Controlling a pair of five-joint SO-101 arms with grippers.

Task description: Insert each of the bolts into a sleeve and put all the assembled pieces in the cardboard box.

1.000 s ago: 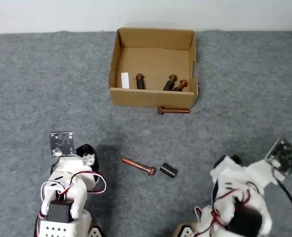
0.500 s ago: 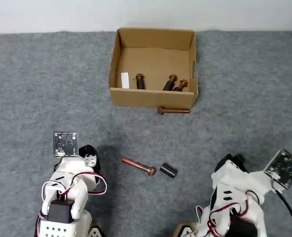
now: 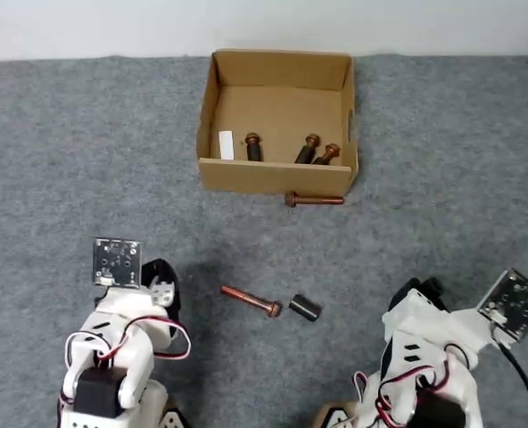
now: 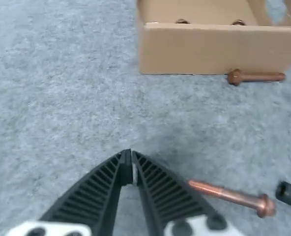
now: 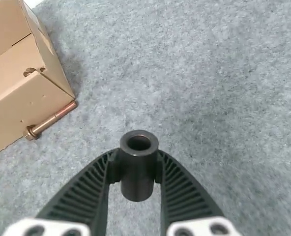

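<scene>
1. The left tool (image 4: pixel 130 169) hangs low over the gray counter (image 3: pixel 86 160) at the near left. Its fingers are pressed together with nothing between them.
2. The right tool (image 5: pixel 138 158), at the near right, is clamped on a black sleeve (image 5: pixel 138 167). The sleeve's open bore faces the wrist camera.
3. A copper bolt (image 3: pixel 251 301) lies on the counter between the two arms, head toward the right. A second sleeve (image 3: pixel 304 308) lies just beside that head.
4. Another bolt (image 3: pixel 315 200) lies outside the cardboard box (image 3: pixel 277 178), along its near wall toward the right corner, head pointing left.
5. Inside the box, three assembled pieces rest by the near wall. The left piece (image 3: pixel 253 147) is apart from the middle piece (image 3: pixel 309 149) and right piece (image 3: pixel 326 154), which lie close together.
6. A white label (image 3: pixel 226 144) sits in the box's left part.
</scene>
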